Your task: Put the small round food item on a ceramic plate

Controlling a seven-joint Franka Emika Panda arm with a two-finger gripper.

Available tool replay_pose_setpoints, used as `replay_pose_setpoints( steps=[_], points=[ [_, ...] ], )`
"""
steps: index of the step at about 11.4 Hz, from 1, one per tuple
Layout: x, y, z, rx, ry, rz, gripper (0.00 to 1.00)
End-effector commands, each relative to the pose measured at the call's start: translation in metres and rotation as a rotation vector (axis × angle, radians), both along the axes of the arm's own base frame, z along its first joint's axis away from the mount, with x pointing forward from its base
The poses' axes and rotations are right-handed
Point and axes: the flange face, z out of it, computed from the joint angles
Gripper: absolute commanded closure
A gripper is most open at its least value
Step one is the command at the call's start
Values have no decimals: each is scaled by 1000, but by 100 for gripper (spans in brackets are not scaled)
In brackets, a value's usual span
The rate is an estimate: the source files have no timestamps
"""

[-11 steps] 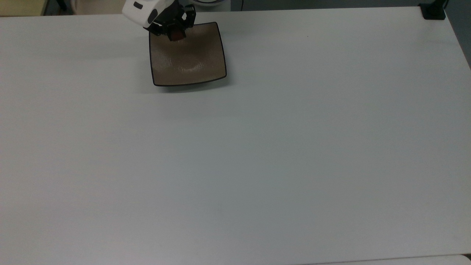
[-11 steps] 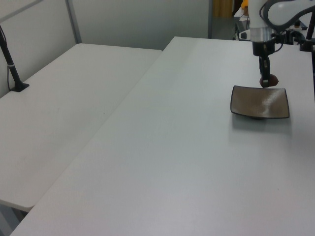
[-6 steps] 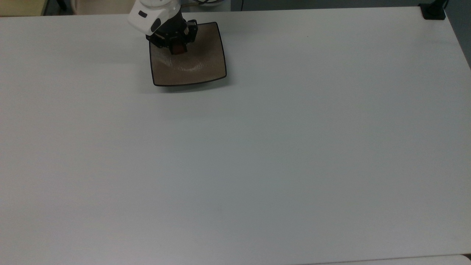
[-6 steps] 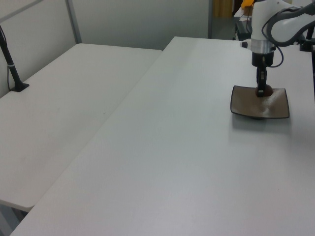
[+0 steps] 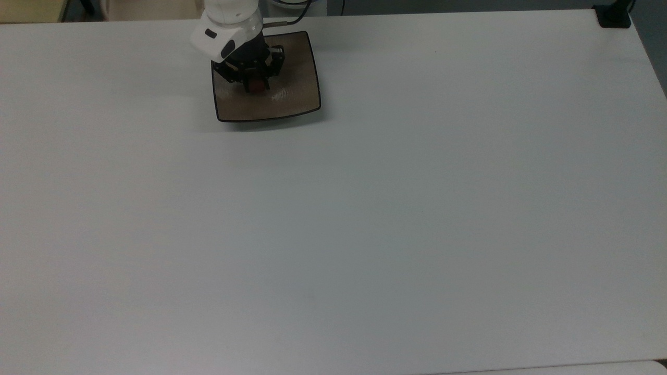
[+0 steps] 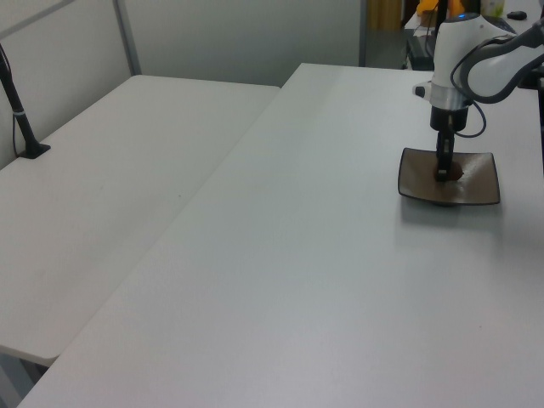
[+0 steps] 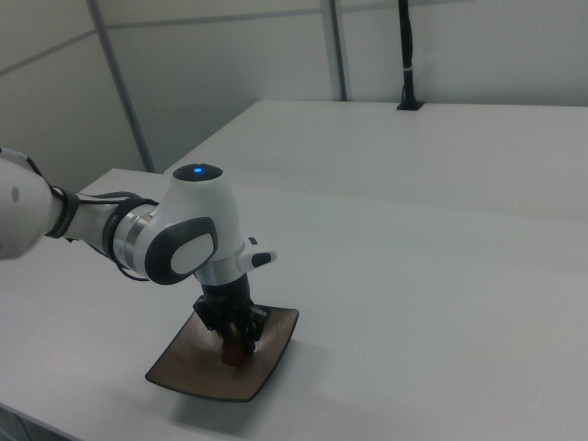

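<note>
Food item [image 5: 255,86] half-hidden within claw [image 5: 255,85] over plate [image 5: 292,99]

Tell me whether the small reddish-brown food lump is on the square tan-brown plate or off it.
On or just above it: the small reddish-brown food lump sits low over the square tan-brown plate, between the gripper fingers. Contact cannot be told.

No text, label, brand, number or sign could be read anywhere in the three views.
</note>
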Motion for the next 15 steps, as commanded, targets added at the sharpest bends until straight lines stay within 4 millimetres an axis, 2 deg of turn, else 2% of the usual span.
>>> replay_pose_setpoints(
  steps=[1,2,4,6,7,9,11,13,15],
  points=[
    [2,9,-5,-7,-20,-37,44],
    [3,10,-6,-7,-17,-36,32],
    [3,10,-5,-6,-13,-47,23],
    [12,15,15,-4,-15,-65,0],
    [21,25,33,-4,-4,-51,0],
    [40,37,82,2,5,-65,0],
    [58,49,149,12,-31,-125,0],
    [61,67,206,13,-29,-149,0],
    [60,64,254,10,-25,-180,0]
  ],
)
